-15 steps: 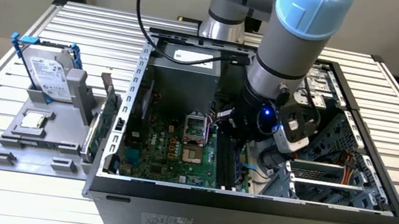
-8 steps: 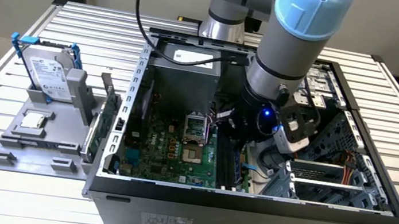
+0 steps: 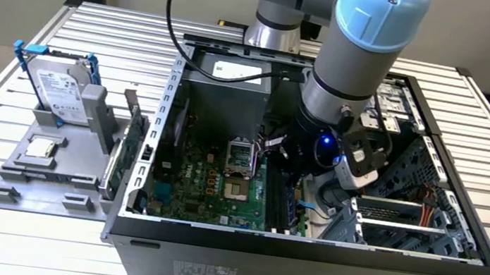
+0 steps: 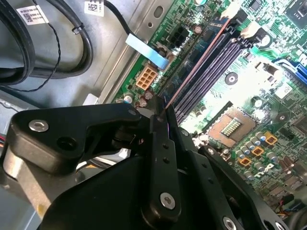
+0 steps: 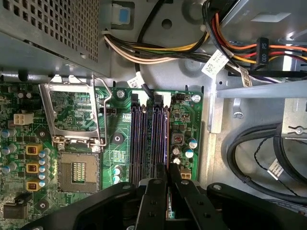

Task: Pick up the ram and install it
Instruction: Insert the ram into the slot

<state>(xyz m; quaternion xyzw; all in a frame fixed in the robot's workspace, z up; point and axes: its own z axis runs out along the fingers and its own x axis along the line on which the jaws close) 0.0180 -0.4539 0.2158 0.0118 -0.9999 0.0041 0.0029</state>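
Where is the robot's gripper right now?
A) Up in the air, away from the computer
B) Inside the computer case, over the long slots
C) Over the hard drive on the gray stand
B: the gripper is down inside the computer case, holding the ram edge-on over the motherboard slots.

An open computer case (image 3: 306, 249) lies on a slatted metal table (image 3: 12, 249). On the exterior view's left, a grey holder (image 3: 40, 178) carries an upright hard drive (image 3: 57, 88) and a processor chip (image 3: 42, 147).

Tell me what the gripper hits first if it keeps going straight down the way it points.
Probably the black memory slots on the motherboard: the gripper points at them, gripping the ram edge-on above them.
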